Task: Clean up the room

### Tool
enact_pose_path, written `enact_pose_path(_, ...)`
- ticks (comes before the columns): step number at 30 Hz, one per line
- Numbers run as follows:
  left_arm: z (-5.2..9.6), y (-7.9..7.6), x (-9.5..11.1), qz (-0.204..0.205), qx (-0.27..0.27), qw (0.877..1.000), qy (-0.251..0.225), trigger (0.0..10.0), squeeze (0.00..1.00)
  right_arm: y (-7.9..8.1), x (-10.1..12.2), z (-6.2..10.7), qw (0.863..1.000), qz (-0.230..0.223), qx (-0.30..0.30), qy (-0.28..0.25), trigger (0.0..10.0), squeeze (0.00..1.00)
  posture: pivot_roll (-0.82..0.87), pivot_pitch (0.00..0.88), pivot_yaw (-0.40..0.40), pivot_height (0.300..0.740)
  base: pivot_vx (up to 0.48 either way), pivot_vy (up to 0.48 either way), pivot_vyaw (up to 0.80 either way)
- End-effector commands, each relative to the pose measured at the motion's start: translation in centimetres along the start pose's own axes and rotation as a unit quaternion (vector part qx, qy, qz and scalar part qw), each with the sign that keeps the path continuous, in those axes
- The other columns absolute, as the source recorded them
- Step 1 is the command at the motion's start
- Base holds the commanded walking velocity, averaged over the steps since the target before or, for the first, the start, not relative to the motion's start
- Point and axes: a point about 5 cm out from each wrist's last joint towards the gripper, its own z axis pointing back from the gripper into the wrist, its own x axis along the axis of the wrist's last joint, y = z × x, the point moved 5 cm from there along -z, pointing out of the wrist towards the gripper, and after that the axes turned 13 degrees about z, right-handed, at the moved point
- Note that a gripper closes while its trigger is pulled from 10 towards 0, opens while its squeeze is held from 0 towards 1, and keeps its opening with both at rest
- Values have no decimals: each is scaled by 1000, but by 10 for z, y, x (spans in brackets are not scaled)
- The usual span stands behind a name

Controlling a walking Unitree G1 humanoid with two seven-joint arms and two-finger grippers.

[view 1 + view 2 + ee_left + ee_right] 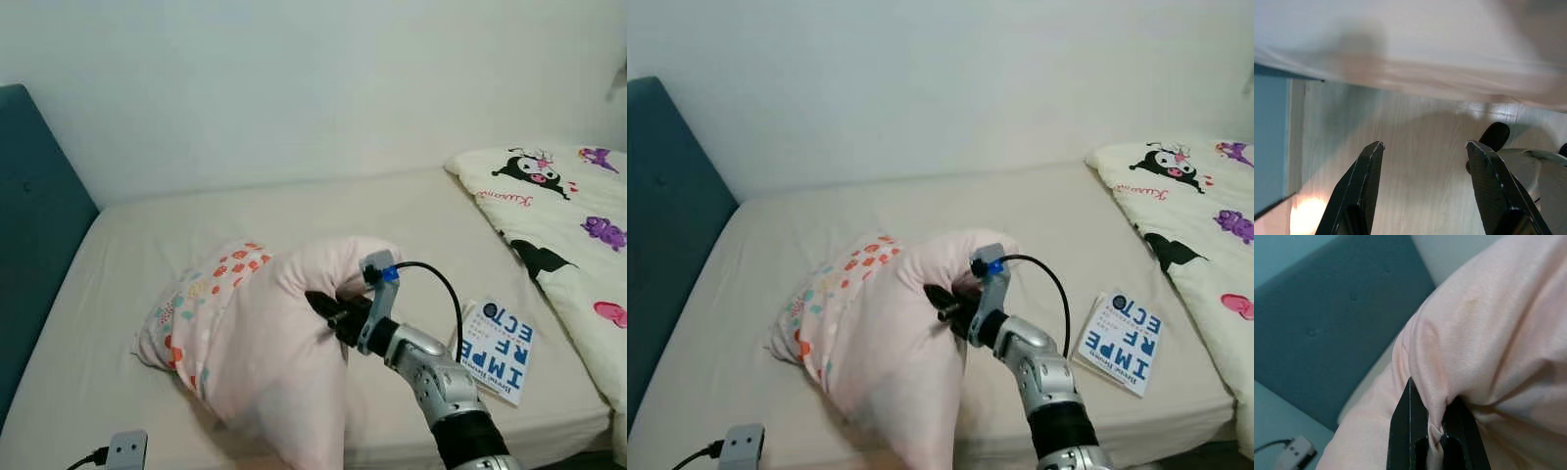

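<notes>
Head views, 1 scene. Pink pillow (260, 338), lower centre of the frame, hanging above the bed (294, 211) by 1 corner. Right claw (328, 311) pinching that corner. Book (498, 352), lower right, flat on the mattress near the patterned quilt (563, 211) at right. Blue headboard (34, 225) at left. Left arm's camera mount at lower left.

Left wrist view. Left claw (1422, 186) spread, holding nothing, hanging over pale floor (1410, 147).

Right wrist view. Both fingers (1405, 428) pressed on a fold of pink cloth.

Status, by judgement: tidying barely begun. Pillow gripped but not yet placed at the headboard; book and quilt untouched.
</notes>
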Motion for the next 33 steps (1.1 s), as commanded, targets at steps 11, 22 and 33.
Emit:
enact_pose_path(11,2,11,-12,10,21,999,27,10000,0,10,5,-1,1000,-10,19,-14,10000,0,-59,46,52,740,-27,34,775)
enact_pose_path(22,2,12,-11,-5,17,1000,25,10000,0,0,7,2,1000,-13,-11,-18,10000,0,-58,52,56,740,-83,102,775)
enact_pose_path(33,2,8,-12,0,6,1000,23,10000,0,-44,30,13,989,-12,-133,-62,10000,0,-51,67,53,740,0,0,775)
